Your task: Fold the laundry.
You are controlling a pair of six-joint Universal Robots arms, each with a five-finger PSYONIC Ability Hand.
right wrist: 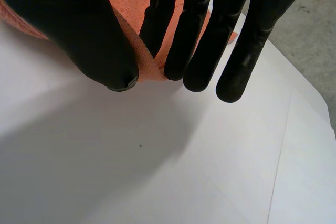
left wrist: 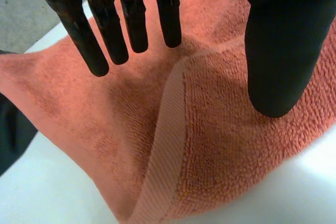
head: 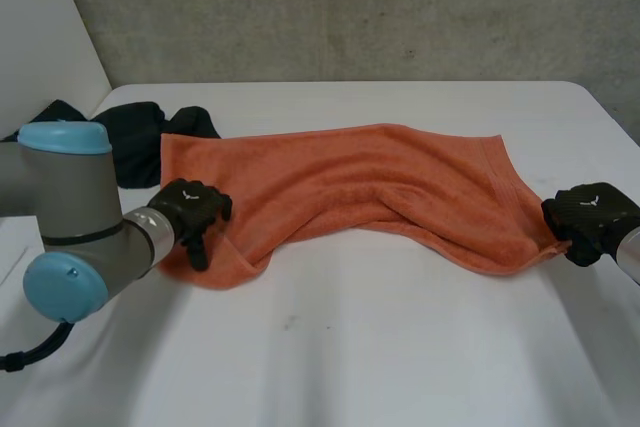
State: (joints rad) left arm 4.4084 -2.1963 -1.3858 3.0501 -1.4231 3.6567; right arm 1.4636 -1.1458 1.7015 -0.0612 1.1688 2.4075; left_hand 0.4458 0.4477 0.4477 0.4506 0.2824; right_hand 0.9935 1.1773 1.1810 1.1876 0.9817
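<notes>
One orange towel (head: 380, 182): left hand (head: 190, 209) fingers (left wrist: 134, 19) straight over it, right hand (head: 590, 219) fingers (right wrist: 191, 35) pinching its corner.

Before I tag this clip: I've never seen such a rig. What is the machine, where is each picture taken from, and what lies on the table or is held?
It is a robot with two arms at a white table, each ending in a black hand. The wide picture looks down from between the arms; the other two come from cameras on the wrists, looking along each palm. An orange towel lies rumpled across the table, dark clothes beyond its left end. The left hand is open, fingers straight over the towel's left near corner. The right hand seems to pinch the towel's right corner between thumb and fingers.
</notes>
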